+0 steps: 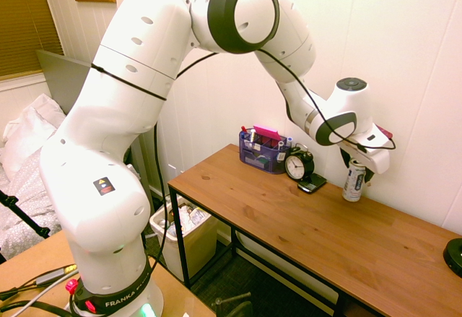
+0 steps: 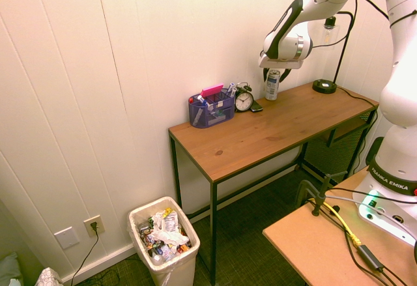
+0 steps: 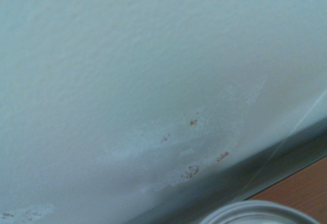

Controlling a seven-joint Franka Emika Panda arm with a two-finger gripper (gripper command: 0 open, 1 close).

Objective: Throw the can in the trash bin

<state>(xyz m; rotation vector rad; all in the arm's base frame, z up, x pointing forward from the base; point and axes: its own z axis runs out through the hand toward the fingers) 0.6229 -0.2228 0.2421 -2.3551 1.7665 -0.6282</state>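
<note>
1. pale panelled walls (image 2: 98,90) rose behind a brown wooden desk (image 2: 260,133) on black metal legs, and from where i stood the white arm (image 1: 133,50) reached over it.
2. on the desktop the slim white-silver can (image 1: 354,183) stood upright, close to the wall, its silver top uppermost.
3. the gripper (image 2: 275,75) pointed down over it with its dark fingers open, one on either side of the can's upper part.
4. just beside the can lay a small dark flat device (image 1: 312,183), then came a black alarm clock (image 2: 244,100) and a blue-purple organiser (image 2: 212,111) with pens and something bright pink in it.
5. toward the desk's other end was a black lamp (image 2: 324,86).
6. down on the floor, by the organiser's end of the desk and well apart from the can, stood the cream trash bin (image 2: 177,274), lined in white and heaped with rubbish.
</note>
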